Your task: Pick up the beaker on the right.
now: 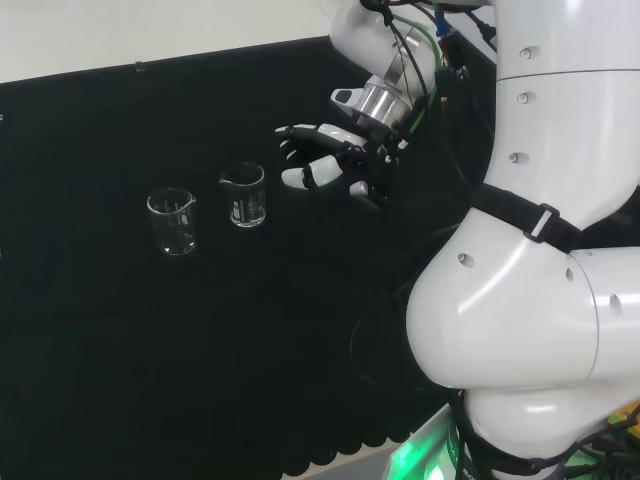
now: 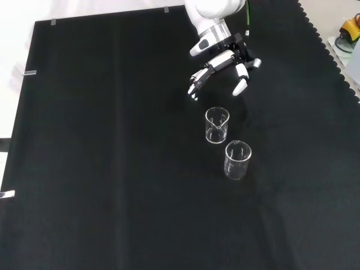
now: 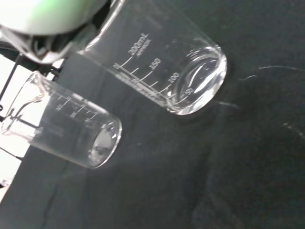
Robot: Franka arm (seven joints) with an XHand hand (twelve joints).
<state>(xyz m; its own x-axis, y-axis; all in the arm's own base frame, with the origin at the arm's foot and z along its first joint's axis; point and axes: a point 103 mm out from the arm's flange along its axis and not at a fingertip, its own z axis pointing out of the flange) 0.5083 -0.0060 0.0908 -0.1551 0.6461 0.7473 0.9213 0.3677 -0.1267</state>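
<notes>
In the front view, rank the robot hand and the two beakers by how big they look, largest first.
1. Robot hand, spread open, covers the most area.
2-3. The lower beaker and the upper beaker look about alike. The lower one seems slightly taller, but it may simply be nearer the camera, so I won't rank them.

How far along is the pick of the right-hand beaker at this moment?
Early. Done: the hand has reached a spot close to the right beaker in the head view, fingers relaxed and open. In hand: the approach, with a gap between the fingers and the glass. Left: closing round it and lifting; both it and the other beaker stand upright on the cloth.
</notes>
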